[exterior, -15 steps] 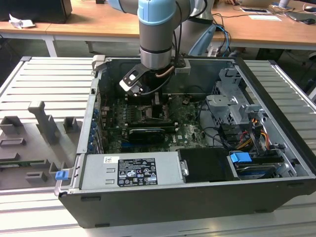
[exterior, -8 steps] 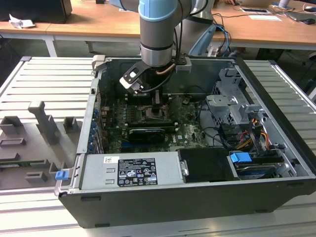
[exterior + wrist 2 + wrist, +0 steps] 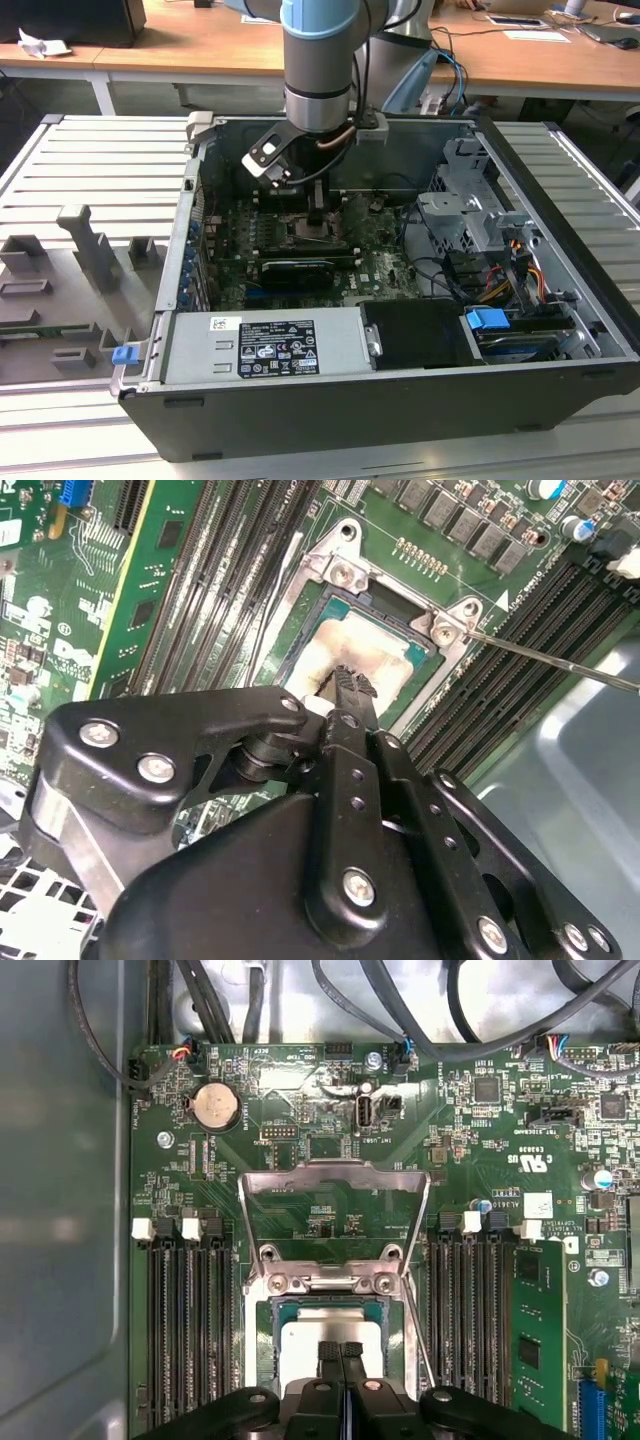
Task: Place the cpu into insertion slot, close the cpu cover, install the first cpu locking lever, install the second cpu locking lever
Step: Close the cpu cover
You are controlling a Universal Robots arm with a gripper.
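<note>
CPU (image 3: 300, 1348) lies flat in the insertion slot (image 3: 256, 1350) with its pale face upward. On the sides that I can see, it looks level with the socket edge. The gripper (image 3: 342, 1348) stands right above it, its two fingers pressed together and nothing between them. Their tips are over the middle of the chip, but I cannot tell whether they touch it or hover just above it.

In my judgement the step in hand is the seating of the chip. To do it well, the pressure must be very light and straight down, never sideways, because the contacts under the chip probably bend easily. It is also good to check that all four edges sit equally deep.

Just beyond the slot, the CPU cover (image 3: 335, 1180) is swung back on its hinge and stands open over the green board, so it does not press on the chip yet. One thin locking lever (image 3: 420, 1340) runs beside the slot, and I think it is unlatched. Memory slots (image 3: 185, 1330) flank the socket on both sides. Farther out, the arm reaches down into the open computer case (image 3: 350, 425), well apart from the grey power supply (image 3: 265, 345).
</note>
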